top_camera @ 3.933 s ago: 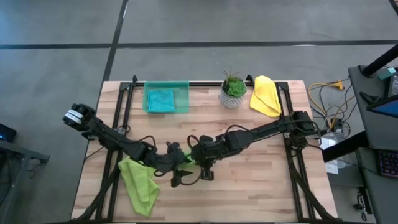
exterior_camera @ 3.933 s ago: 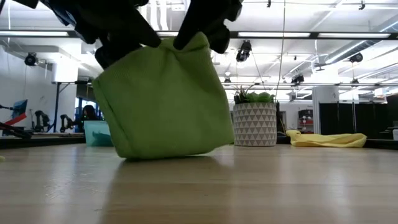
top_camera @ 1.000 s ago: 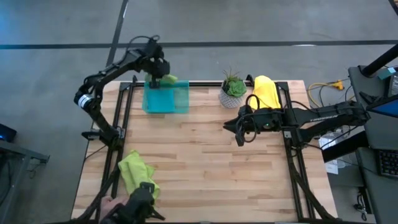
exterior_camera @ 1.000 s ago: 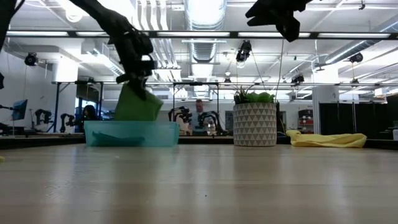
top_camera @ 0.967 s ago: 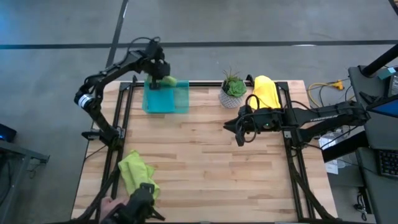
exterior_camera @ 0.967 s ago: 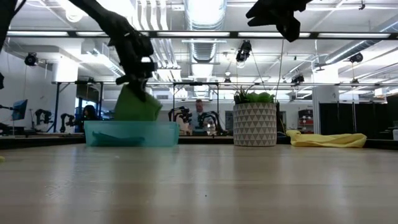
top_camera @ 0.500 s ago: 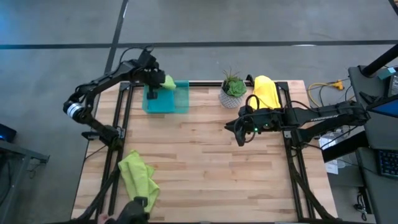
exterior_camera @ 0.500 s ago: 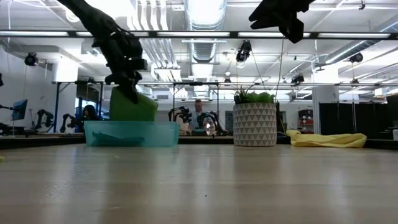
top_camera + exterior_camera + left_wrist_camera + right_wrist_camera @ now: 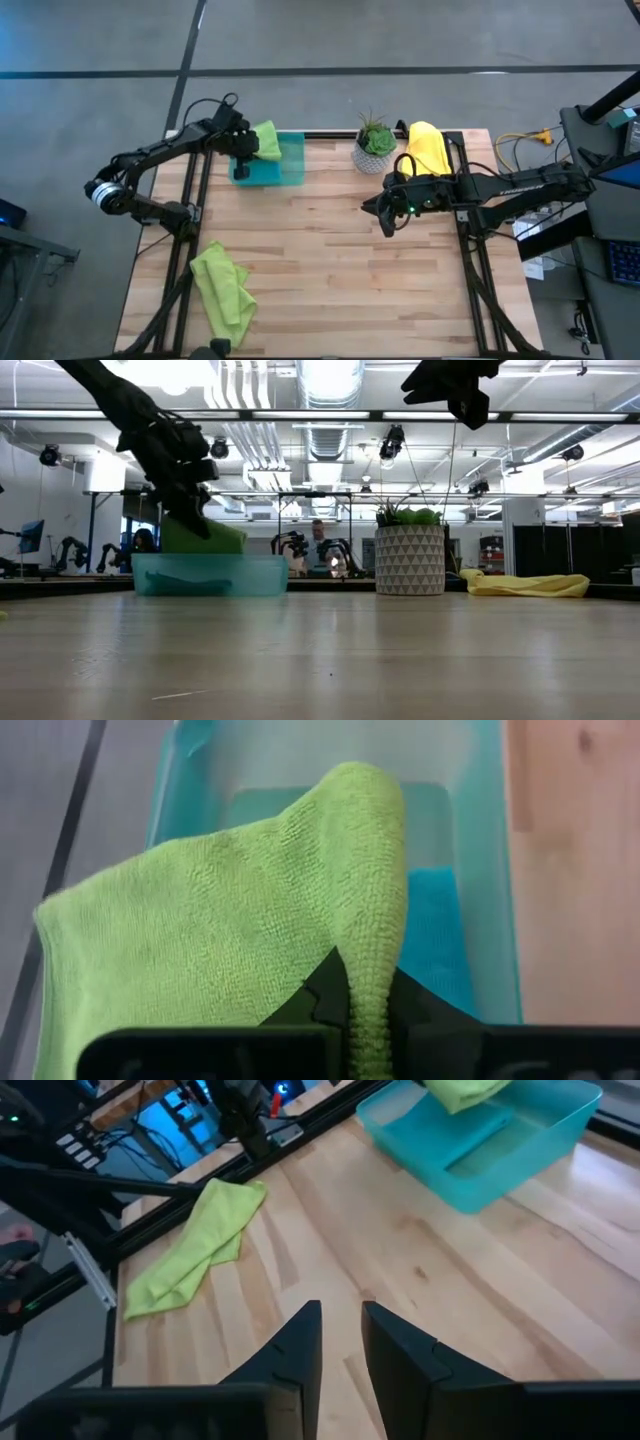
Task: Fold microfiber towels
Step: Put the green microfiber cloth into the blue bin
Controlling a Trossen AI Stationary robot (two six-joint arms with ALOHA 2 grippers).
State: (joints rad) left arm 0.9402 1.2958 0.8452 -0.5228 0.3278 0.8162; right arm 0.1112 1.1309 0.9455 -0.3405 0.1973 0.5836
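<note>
Left wrist view: your left end effector (image 9: 365, 1020) pinches 1 folded lime towel (image 9: 230, 930) over the tray (image 9: 290, 160) at the surface's far-left corner, ready to stack it on the teal towel (image 9: 435, 935). Since 1 second ago it has sunk lower. Your right end effector (image 9: 340, 1342) idles narrow mid-surface; another lime towel (image 9: 225, 290) waits near-left.

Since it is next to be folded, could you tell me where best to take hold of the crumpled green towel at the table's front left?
Probably the green towel by a corner at its narrow near end, from straight above: it lies flat and bunched on the table, with open wood around it.
</note>
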